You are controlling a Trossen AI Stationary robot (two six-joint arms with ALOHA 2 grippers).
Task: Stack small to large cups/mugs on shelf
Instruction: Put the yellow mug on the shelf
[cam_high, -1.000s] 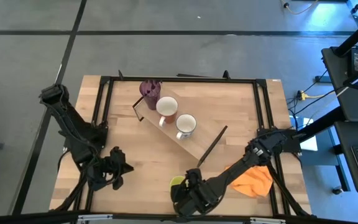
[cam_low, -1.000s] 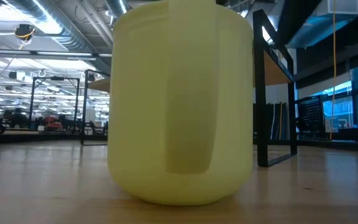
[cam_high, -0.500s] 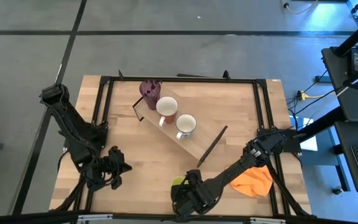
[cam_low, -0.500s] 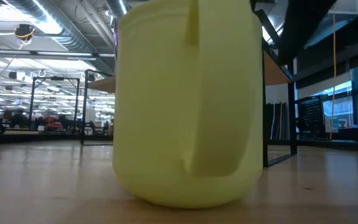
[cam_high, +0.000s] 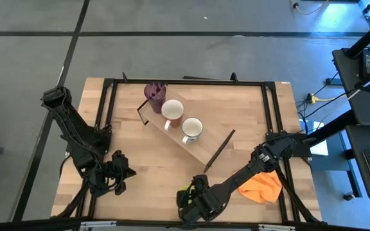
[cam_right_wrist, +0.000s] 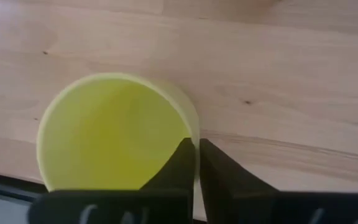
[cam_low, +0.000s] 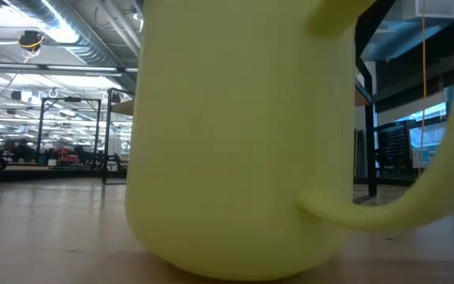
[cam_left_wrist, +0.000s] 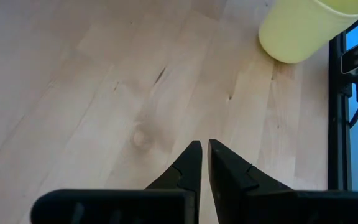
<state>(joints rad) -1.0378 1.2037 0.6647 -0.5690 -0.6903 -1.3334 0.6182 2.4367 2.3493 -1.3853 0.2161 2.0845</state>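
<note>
The yellow-green mug [cam_right_wrist: 114,134] stands on its base near the table's front edge, and fills the low view [cam_low: 243,134] with its handle [cam_low: 416,197] out to one side. My right gripper [cam_right_wrist: 197,144] is above it, shut on its rim; in the high view the gripper [cam_high: 188,199] covers most of the mug [cam_high: 184,190]. My left gripper [cam_left_wrist: 202,144] is shut over bare wood at the near left [cam_high: 124,173]. On the shelf [cam_high: 204,147] stand the purple tumbler [cam_high: 154,95], the brownish mug [cam_high: 172,112] and the white-grey mug [cam_high: 192,128]. My right gripper holds the yellow-green mug by its rim [cam_right_wrist: 194,124], one finger [cam_right_wrist: 182,162] inside the mug and the other [cam_right_wrist: 219,168] outside the wall. The fingers come steeply from above. The mug stays upright with its base on the table.
An orange cloth [cam_high: 262,186] lies at the table's near right, under my right arm. A black metal frame [cam_high: 272,115] runs along the table's edges. Bare wood lies between the shelf and the front edge.
My right gripper has shut onto the yellow-green mug's rim. The mug has turned about on the table: its handle, which faced the low camera, now sticks out to the side. The mug has also slid a little nearer the front edge.
</note>
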